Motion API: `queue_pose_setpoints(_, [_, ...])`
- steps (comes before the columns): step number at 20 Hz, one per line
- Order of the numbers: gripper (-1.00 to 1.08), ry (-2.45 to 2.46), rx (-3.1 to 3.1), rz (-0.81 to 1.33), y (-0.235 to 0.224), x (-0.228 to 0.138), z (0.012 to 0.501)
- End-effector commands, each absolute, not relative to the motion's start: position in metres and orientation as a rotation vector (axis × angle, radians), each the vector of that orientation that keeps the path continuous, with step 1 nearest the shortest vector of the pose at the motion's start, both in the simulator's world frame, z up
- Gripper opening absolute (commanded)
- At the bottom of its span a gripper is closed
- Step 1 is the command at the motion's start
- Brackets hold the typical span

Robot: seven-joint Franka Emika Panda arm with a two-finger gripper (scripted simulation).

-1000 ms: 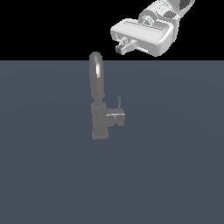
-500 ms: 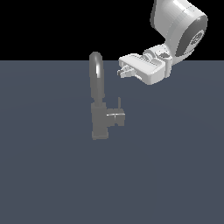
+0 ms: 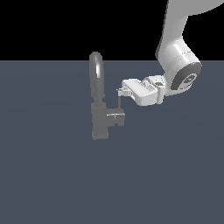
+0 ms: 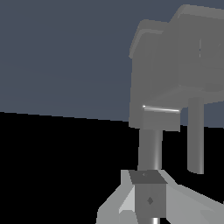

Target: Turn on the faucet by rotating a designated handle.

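In the exterior view the grey faucet (image 3: 99,120) stands upright, its arched spout (image 3: 96,70) rising from a blocky body. The handle (image 3: 116,118) is a short stub on the body's side toward the exterior view's right. A thin rod lever (image 3: 120,101) rises from it. My gripper (image 3: 123,90) lies level and points at the faucet, with its fingertips at the top of that rod. The fingers look pressed together, shut with nothing between them. The wrist view shows the faucet (image 4: 155,78) close up and the gripper (image 4: 148,194) in front of it.
A flat dark grey-blue floor (image 3: 52,175) spreads around the faucet. The white arm (image 3: 179,65) comes down from the upper part of the exterior view's right. Nothing else stands in view.
The arm has swung down and toward the exterior view's left. The gripper dropped from above spout height to the top of the handle's rod. The faucet has not moved.
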State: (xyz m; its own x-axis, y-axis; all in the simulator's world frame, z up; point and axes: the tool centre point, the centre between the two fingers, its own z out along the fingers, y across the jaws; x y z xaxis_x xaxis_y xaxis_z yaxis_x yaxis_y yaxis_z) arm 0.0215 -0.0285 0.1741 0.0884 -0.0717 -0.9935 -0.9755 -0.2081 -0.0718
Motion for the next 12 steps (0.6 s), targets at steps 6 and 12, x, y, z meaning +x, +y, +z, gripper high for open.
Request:
queue_pose_setpoints(6, [-1.00, 1.142, -1.320, 1.298, -0.023, 0.024, 0.147])
queue_pose_setpoints(12, [-1.00, 1.146, -1.303, 1.303, -0.022, 0.024, 0.144])
